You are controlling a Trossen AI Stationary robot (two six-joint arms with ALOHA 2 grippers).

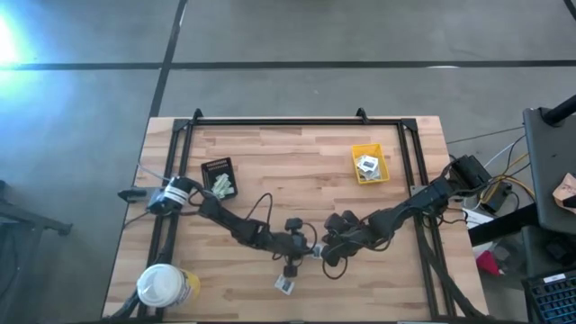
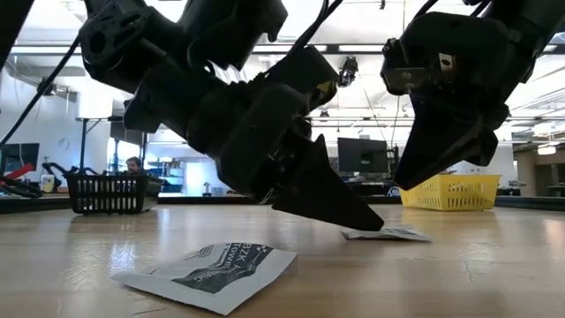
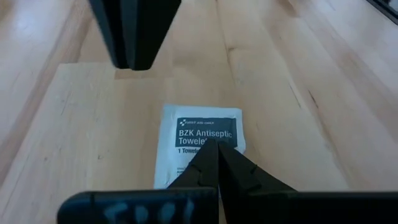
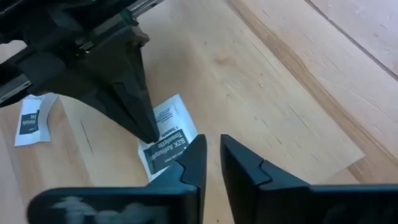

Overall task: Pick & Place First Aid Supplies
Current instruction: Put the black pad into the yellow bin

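Two white first aid packets with dark labels lie flat on the wooden table. One (image 3: 202, 140) lies at mid-table between my two grippers; the other (image 1: 285, 284) is nearer the front edge. My left gripper (image 3: 217, 149) is shut and slants down, its tips right at the mid-table packet (image 2: 386, 234). My right gripper (image 4: 212, 149) is a little open. It hangs just above that packet's right side and holds nothing. My left gripper has its shut tips (image 2: 369, 221) at the packet's upper face, near its middle (image 3: 205, 138), slanting down from the table's left. The packet lies flat on the table. I cannot tell whether the tips touch it or hover just above.
A yellow bin (image 1: 371, 165) with several packets stands at the back right. A black tray (image 1: 219, 175) with pale strips is at the back left. A white-lidded yellow tub (image 1: 162, 286) stands at the near left corner. A black frame rail (image 1: 297, 121) borders the table.
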